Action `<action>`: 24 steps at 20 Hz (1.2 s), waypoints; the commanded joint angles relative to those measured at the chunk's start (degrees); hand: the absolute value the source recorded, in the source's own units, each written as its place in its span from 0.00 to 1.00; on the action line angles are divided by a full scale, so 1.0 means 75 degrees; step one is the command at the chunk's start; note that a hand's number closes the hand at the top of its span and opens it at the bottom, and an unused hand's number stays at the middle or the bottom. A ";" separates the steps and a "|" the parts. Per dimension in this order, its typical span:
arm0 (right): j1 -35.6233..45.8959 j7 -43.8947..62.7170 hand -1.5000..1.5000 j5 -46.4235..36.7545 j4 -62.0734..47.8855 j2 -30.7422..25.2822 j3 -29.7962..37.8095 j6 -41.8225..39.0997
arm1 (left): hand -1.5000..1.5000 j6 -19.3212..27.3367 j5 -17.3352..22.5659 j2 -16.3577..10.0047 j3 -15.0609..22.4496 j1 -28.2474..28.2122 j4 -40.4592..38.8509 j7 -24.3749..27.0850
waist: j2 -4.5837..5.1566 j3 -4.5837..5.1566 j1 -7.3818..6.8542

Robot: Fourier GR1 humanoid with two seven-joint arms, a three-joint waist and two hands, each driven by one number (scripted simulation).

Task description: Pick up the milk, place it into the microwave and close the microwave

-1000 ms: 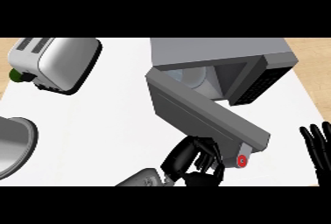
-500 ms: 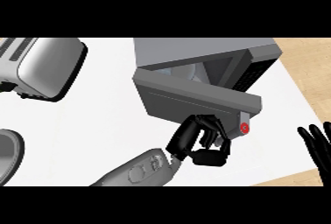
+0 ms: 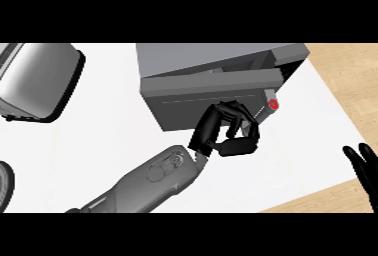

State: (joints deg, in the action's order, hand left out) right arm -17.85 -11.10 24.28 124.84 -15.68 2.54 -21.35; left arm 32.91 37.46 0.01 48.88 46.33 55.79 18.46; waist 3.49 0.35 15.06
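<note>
The grey microwave [image 3: 214, 60] stands at the top middle of the white counter. Its door [image 3: 207, 97] is swung almost against the body, with only a narrow dark gap left at the right end. My left hand [image 3: 225, 131] reaches in from the lower left and rests its relaxed fingers against the door's front face, near the red button [image 3: 273, 105]. No milk shows anywhere; the door hides the microwave's inside. My right hand [image 3: 363, 165] rests open at the right edge, fingers up.
A silver toaster [image 3: 37, 82] sits at the left of the counter. The rim of a round dish [image 3: 4, 186] shows at the lower left edge. The counter's right edge [image 3: 336, 100] runs diagonally, with wooden floor beyond it.
The microwave door has swung from wide open to nearly closed, with my left hand moving up and forward against it. The right hand has stayed in place.
</note>
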 commanded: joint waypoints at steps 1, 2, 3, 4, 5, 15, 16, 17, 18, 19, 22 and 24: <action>0.0040 0.0177 0.00 0.0228 0.0162 -0.0106 0.0033 -0.0030 | 1.00 0.0017 0.0553 -0.0002 -0.0479 0.0457 -0.0317 0.0359 | 0.0057 0.0001 0.0198; 0.0072 0.0267 0.00 0.0299 0.0226 -0.0198 0.0059 -0.0061 | 1.00 0.0031 0.0629 -0.0002 -0.0515 0.0506 -0.0402 0.0434 | 0.0077 0.0006 0.0243; 0.0036 0.0264 0.00 0.0336 0.0190 -0.0185 0.0087 -0.0051 | 1.00 0.0102 0.0714 -0.0002 -0.0584 0.0569 -0.0495 0.0539 | 0.0077 -0.0005 0.0281; 0.0072 0.0267 0.00 0.0441 0.0329 -0.0144 -0.0010 -0.0075 | 1.00 0.0072 0.0834 -0.0002 -0.0651 0.0775 -0.0547 0.0483 | 0.0057 -0.0008 0.0346; 0.0165 0.0347 0.00 0.0418 0.0310 -0.0242 0.0092 -0.0037 | 1.00 -0.0132 0.0962 -0.0002 -0.0743 0.0754 -0.0710 0.0580 | 0.0124 0.0001 0.0250; 0.0544 0.0598 0.00 0.0850 0.0534 -0.0547 0.0321 -0.0049 | 1.00 -0.0217 0.1476 -0.0002 -0.0702 0.1036 -0.1235 0.1223 | 0.0191 -0.0021 0.0409; 0.0536 0.0621 0.00 0.0914 0.0537 -0.0553 0.0290 -0.0074 | 1.00 -0.0228 0.1533 -0.0002 -0.0635 0.0924 -0.1231 0.1349 | 0.0210 -0.0020 0.0462; 0.0504 0.0598 0.00 0.0912 0.0563 -0.0513 0.0326 -0.0027 | 1.00 -0.0177 0.1568 -0.0002 -0.0664 0.0976 -0.1260 0.1430 | 0.0186 -0.0026 0.0529; 0.0563 0.0679 0.00 0.1006 0.0643 -0.0570 0.0301 -0.0039 | 1.00 -0.0208 0.1639 -0.0002 -0.0744 0.1042 -0.1285 0.1425 | 0.0206 -0.0014 0.0518; 0.0599 0.0645 0.00 0.1057 0.0576 -0.0552 0.0357 -0.0022 | 1.00 -0.0206 0.1670 -0.0002 -0.0711 0.0950 -0.1327 0.1540 | 0.0239 -0.0024 0.0518; 0.0652 0.0756 0.00 0.1174 0.0624 -0.0640 0.0344 -0.0048 | 1.00 -0.0252 0.1755 -0.0002 -0.0658 0.1068 -0.1455 0.1600 | 0.0228 -0.0031 0.0518; 0.0647 0.0850 0.00 0.1183 0.0630 -0.0653 0.0396 0.0060 | 1.00 -0.0237 0.1859 -0.0002 -0.0611 0.1062 -0.1455 0.1717 | 0.0200 -0.0025 0.0522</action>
State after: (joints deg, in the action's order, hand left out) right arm -13.47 -5.58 32.41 129.35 -20.18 5.19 -21.38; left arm 32.20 49.78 -0.03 45.78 50.56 49.28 31.70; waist 4.35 0.16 18.42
